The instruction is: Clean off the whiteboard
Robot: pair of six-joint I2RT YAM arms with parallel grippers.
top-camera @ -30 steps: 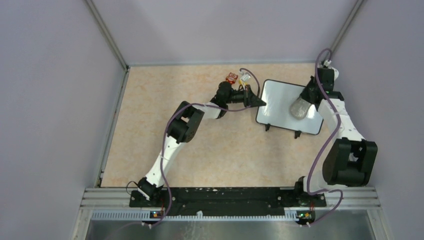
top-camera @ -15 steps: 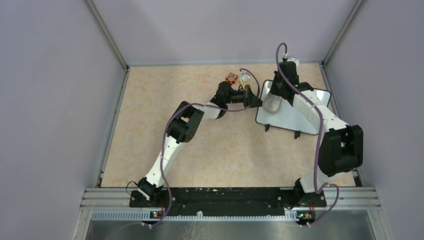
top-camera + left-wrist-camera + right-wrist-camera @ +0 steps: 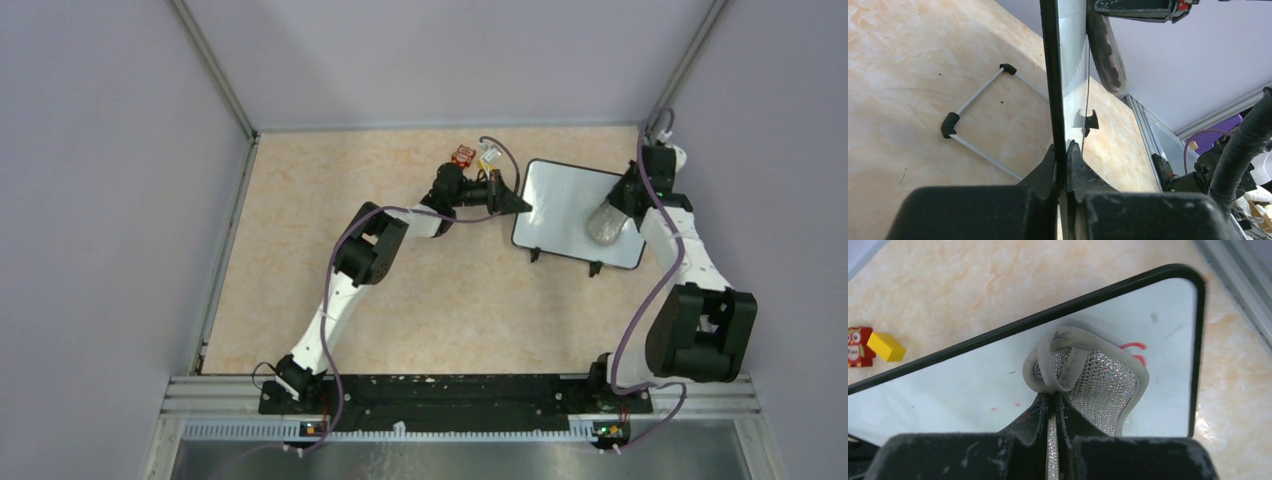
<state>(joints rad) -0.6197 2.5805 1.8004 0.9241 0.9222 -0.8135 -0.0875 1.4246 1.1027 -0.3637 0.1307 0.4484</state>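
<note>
The whiteboard [image 3: 565, 205], white with a thin black frame, stands at the back right of the table. My left gripper [image 3: 522, 205] is shut on its left edge; the left wrist view shows the black frame [image 3: 1052, 75] pinched edge-on between the jaws [image 3: 1062, 150]. My right gripper [image 3: 618, 205] is shut on a grey mesh cloth [image 3: 604, 222] and presses it on the board's right part. In the right wrist view the cloth [image 3: 1095, 375] lies on the white face [image 3: 948, 385], with red marks [image 3: 1134, 346] just beyond it and faint red specks near the fingers.
A small red owl block [image 3: 462, 155] and a yellow block [image 3: 489, 158] lie just behind the left gripper, also in the right wrist view [image 3: 858, 346]. The board's wire foot [image 3: 975, 127] rests on the table. The right enclosure wall is close to the right arm.
My right gripper swept the cloth from the board's right to its left side, then back to the right side. The left gripper and board have stayed put.
</note>
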